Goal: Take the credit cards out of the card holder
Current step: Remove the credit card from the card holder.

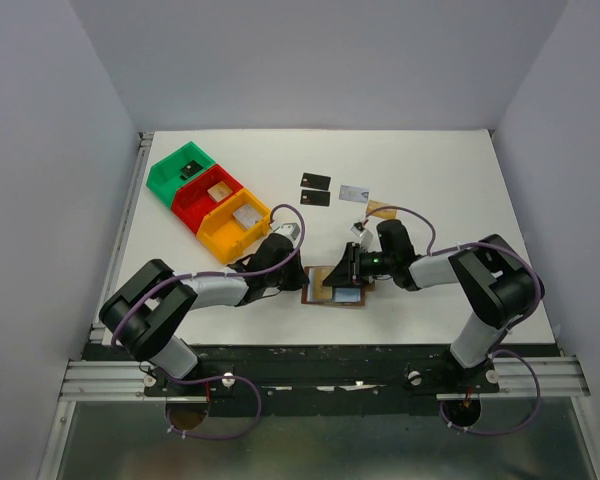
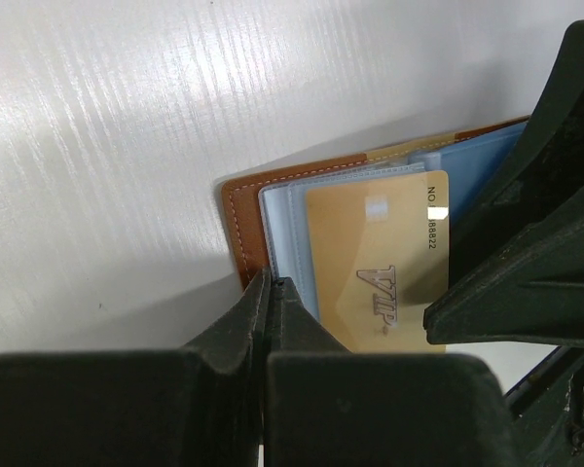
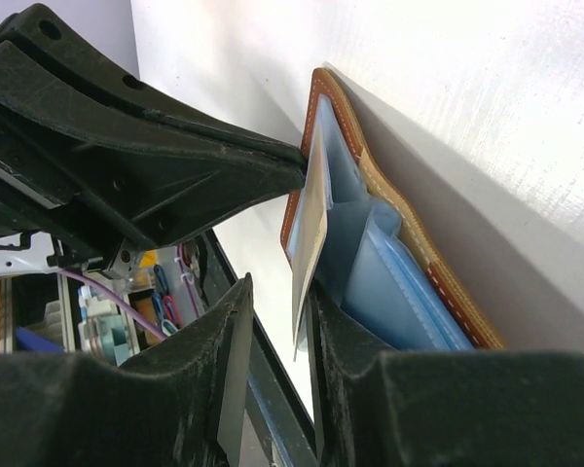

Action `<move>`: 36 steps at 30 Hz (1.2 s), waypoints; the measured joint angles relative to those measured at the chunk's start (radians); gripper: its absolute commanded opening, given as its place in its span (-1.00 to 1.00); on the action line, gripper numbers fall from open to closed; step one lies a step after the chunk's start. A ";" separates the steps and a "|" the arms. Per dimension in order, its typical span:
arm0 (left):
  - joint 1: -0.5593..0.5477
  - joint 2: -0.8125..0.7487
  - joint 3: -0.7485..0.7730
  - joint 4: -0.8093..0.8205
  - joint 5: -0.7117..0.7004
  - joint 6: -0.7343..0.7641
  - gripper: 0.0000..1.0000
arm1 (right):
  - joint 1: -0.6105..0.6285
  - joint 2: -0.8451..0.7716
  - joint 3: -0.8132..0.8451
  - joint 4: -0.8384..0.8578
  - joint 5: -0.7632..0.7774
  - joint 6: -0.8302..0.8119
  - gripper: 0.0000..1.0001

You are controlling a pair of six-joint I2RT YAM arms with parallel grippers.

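The brown card holder (image 1: 320,296) lies open near the table's front edge, its grey-blue pockets (image 2: 287,219) facing up. A tan-gold credit card (image 2: 380,258) marked VIP sticks partly out of a pocket. My left gripper (image 2: 271,284) is shut, its tips resting on the holder's left edge (image 2: 241,209). My right gripper (image 3: 280,289) is open around the free end of that card (image 3: 311,224); the card lies close to one finger (image 3: 336,331). Two black cards (image 1: 316,181) (image 1: 315,198), a pale silver one (image 1: 354,192) and a tan one (image 1: 381,210) lie on the table behind.
Green (image 1: 163,180), red (image 1: 190,207) and yellow (image 1: 218,237) bins stand in a diagonal row at the back left, small pieces inside them. The two arms meet tip to tip over the holder, near the table's front edge (image 1: 320,345).
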 measured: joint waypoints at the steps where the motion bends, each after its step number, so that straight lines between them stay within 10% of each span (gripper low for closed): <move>1: 0.000 0.001 0.000 0.000 0.000 -0.001 -1.00 | -0.002 -0.002 0.000 -0.003 0.000 -0.003 -0.31; 36: 0.018 0.010 0.003 0.008 0.015 -0.027 -1.00 | -0.058 -0.056 -0.068 -0.029 0.004 -0.048 -0.76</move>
